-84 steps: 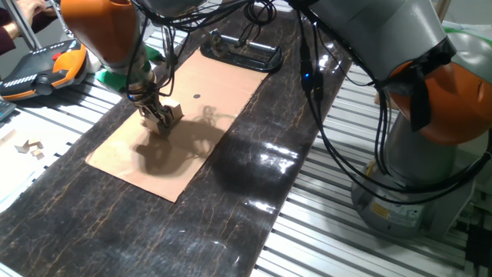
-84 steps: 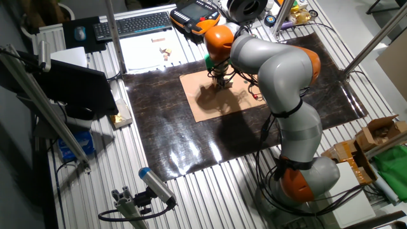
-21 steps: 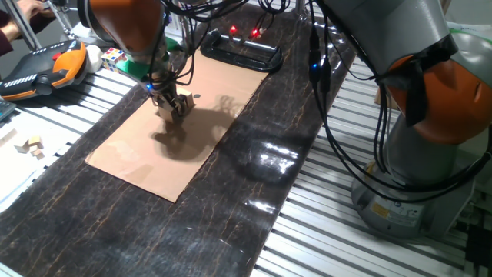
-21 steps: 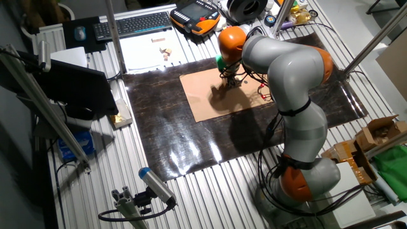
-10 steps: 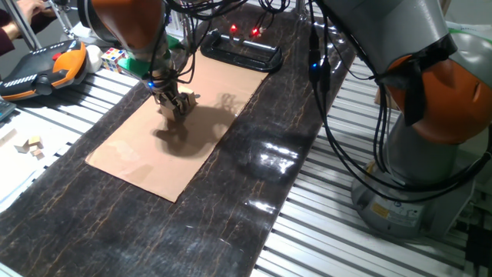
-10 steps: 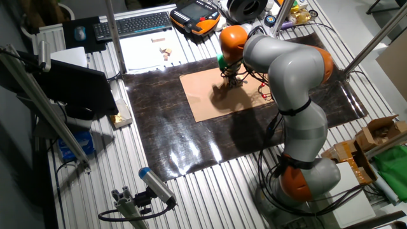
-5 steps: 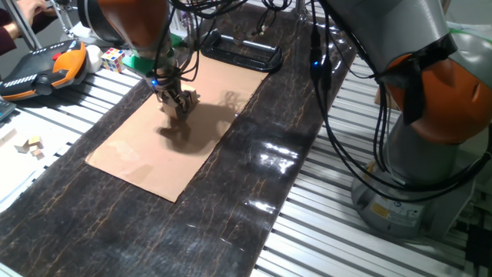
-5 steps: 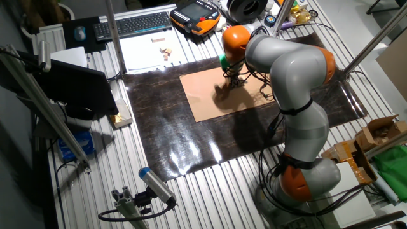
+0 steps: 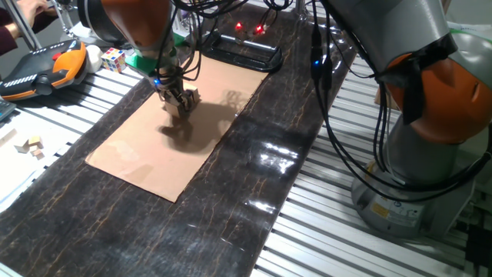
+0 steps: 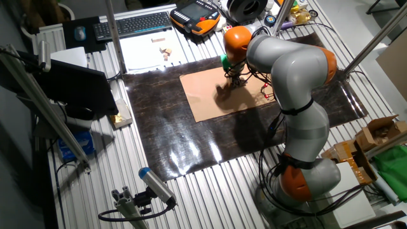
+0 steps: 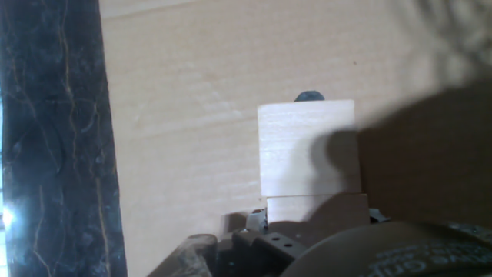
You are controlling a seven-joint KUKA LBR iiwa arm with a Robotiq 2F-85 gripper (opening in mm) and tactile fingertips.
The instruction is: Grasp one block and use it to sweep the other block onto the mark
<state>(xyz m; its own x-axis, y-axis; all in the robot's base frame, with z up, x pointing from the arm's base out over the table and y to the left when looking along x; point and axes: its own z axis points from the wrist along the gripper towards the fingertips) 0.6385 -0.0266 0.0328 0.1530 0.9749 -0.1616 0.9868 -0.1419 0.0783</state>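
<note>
In the hand view a pale wooden block lies flat on the tan cardboard. Its far edge covers most of the small black mark. Just behind it, touching its near face, a second pale block sits in my gripper, which is shut on it. In one fixed view my gripper stands low over the cardboard with the blocks at its tips; the mark is hidden there. In the other fixed view my gripper is at the cardboard's far right part.
A black rectangular frame lies just beyond the cardboard's far edge. A dark mat lies under the cardboard. An orange teach pendant, a colour cube and loose wooden pieces sit at the left. The arm's base stands at the right.
My gripper with its held block has moved right across the cardboard, pushing the loose block ahead of it until it reaches the mark.
</note>
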